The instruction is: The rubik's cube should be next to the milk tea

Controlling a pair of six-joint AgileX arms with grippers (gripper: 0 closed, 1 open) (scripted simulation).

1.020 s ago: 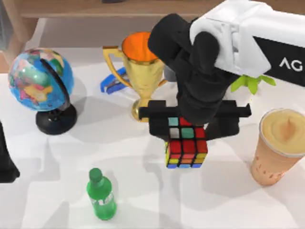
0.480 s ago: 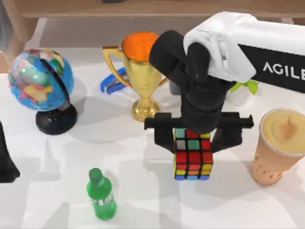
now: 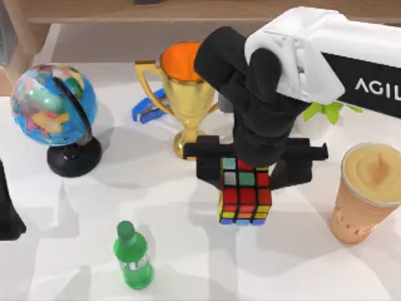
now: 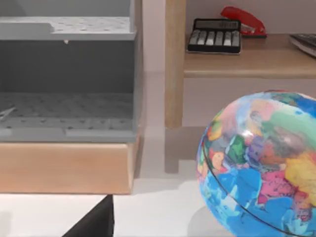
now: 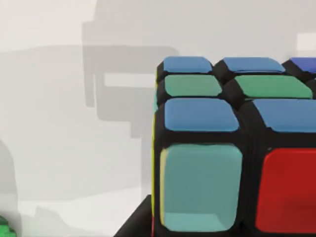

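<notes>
The table (image 3: 188,263) holds the milk tea (image 3: 366,191) at its right edge. My right gripper (image 3: 250,166) hangs mid-table, clamped on the rubik's cube (image 3: 244,197), which is carried clear of the surface, judging by its shadow. Key relation: cup lies to the cube's right w/ an open gap between, so travel is rightward, then lower. Left arm (image 3: 7,213) is parked at the left edge; right arm is nearer.
</notes>
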